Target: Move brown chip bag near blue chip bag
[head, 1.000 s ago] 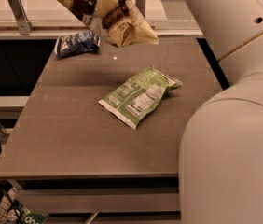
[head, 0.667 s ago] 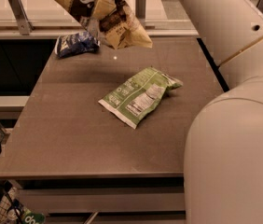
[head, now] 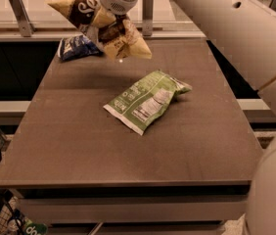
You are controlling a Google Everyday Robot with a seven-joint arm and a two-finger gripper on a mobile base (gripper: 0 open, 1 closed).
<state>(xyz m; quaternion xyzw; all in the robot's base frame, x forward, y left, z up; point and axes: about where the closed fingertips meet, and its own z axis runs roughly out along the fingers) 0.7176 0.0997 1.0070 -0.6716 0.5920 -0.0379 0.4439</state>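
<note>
The brown chip bag [head: 103, 26], dark brown with cream-yellow edges and white script, hangs tilted in the air above the table's far left part. My gripper [head: 109, 17] is shut on its middle, crumpling it. The blue chip bag [head: 77, 47], small and navy, lies on the table at the far left corner, just left of and partly behind the brown bag's lower edge. The two bags overlap in the picture; whether they touch I cannot tell.
A green-and-white bag [head: 148, 100] lies in the middle of the brown table [head: 79, 146]. A rail with metal posts [head: 19, 13] runs along the far edge. My white arm [head: 236, 38] crosses the upper right. A dark gap lies left of the table.
The brown bag, held in my gripper, has shifted slightly left and down toward the blue bag. The blue and green bags have not moved.
</note>
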